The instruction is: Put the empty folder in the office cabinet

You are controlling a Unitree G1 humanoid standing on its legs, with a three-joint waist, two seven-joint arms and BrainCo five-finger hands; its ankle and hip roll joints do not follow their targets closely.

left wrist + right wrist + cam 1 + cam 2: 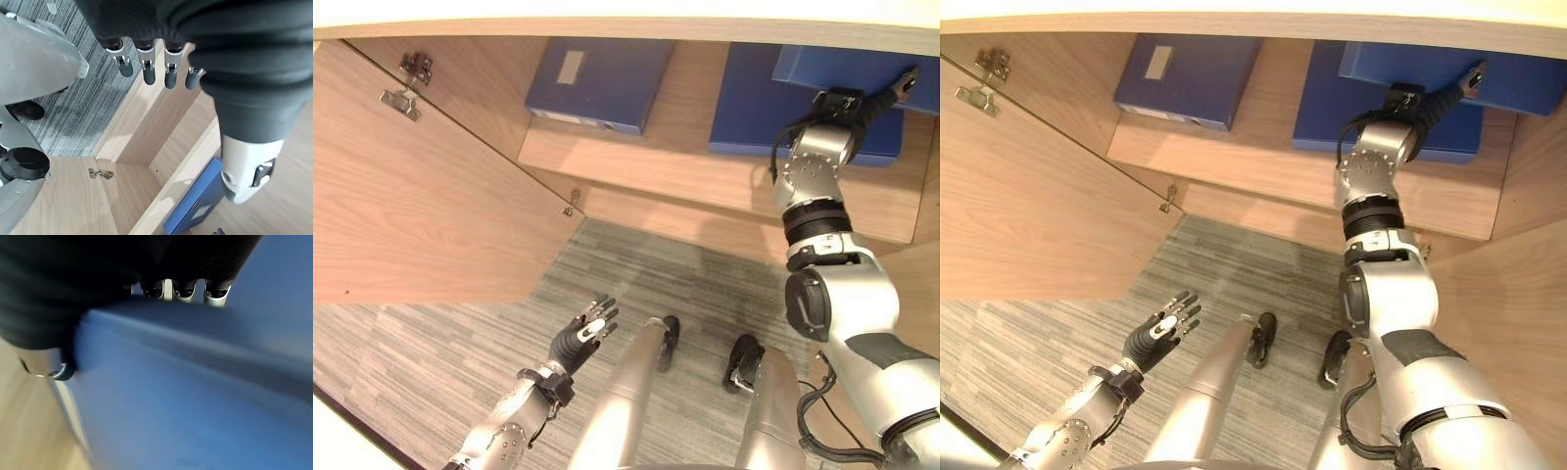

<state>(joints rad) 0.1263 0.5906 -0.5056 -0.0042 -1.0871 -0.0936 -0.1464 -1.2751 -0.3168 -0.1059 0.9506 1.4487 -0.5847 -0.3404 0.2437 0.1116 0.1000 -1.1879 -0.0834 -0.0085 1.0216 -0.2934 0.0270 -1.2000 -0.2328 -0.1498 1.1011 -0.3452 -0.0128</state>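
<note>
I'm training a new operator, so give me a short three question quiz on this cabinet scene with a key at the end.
1. True or false: the right hand is at a blue folder inside the cabinet.
2. How many blue folders are on the shelf, counting the one at the right hand?
3. The left hand is: A) holding a folder, B) low over the carpet with fingers spread and holding nothing, C) on the open door.

Key: 1 true. 2 three: one at the left, one lying flat at the right, one on top of it. 3 B.
</note>
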